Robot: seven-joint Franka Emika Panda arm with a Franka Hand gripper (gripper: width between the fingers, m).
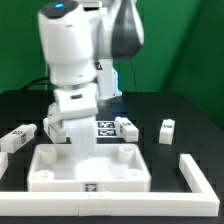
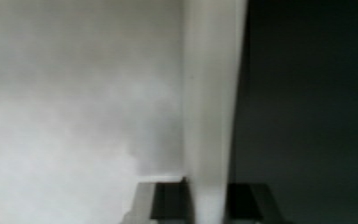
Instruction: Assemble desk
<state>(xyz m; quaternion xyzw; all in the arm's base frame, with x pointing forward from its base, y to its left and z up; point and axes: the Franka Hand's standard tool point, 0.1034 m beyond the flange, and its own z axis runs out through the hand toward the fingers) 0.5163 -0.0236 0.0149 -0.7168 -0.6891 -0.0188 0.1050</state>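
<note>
Gripper (image 2: 202, 203) fingers, dark and blunt, are pinched onto the thin raised rim of the desk top (image 1: 45, 172). This smooth white plastic rectangular tray lies flat on the black table (image 1: 195, 110). A tagged white left leg (image 1: 18, 137) and right leg (image 1: 167, 130) lie apart from it.

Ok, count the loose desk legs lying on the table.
4: a leg at the exterior view's far left, another below it cut off by the left edge, a leg just behind the desk top, a leg further right. Another may hide behind the arm.
</note>
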